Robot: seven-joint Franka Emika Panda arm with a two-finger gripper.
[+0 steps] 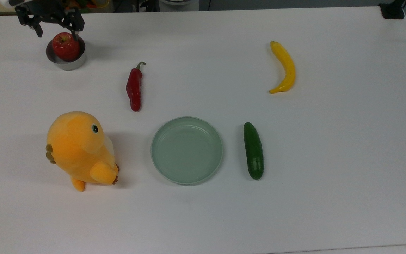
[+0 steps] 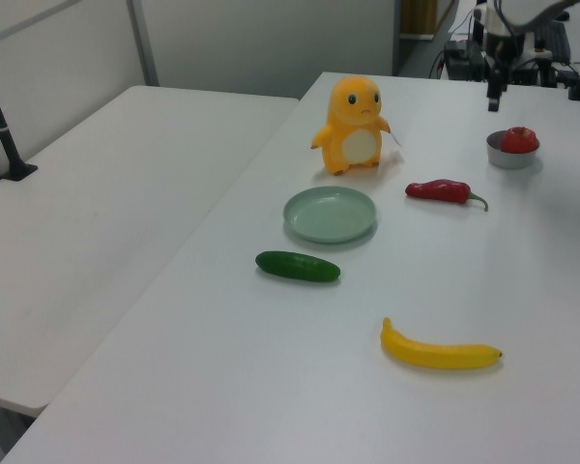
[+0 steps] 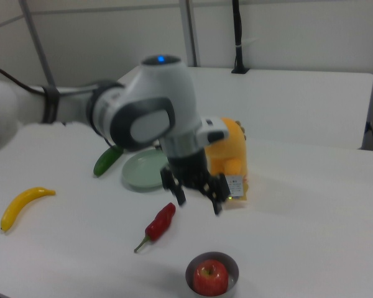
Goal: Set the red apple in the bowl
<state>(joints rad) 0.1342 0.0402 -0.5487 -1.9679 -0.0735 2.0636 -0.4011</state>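
The red apple [image 1: 65, 46] sits in the bowl [image 1: 66, 62] at the top view's far left of the surface [image 1: 203, 211]. The jaws [image 3: 198, 200] hang spread and empty above it. Judged risk: a low sideways exit could clip the apple, which stands proud of the rim.

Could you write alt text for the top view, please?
A red apple sits in a small grey bowl at the top view's upper left, the open end effector just above. A chili, banana, cucumber, green dish and orange plush lie elsewhere.
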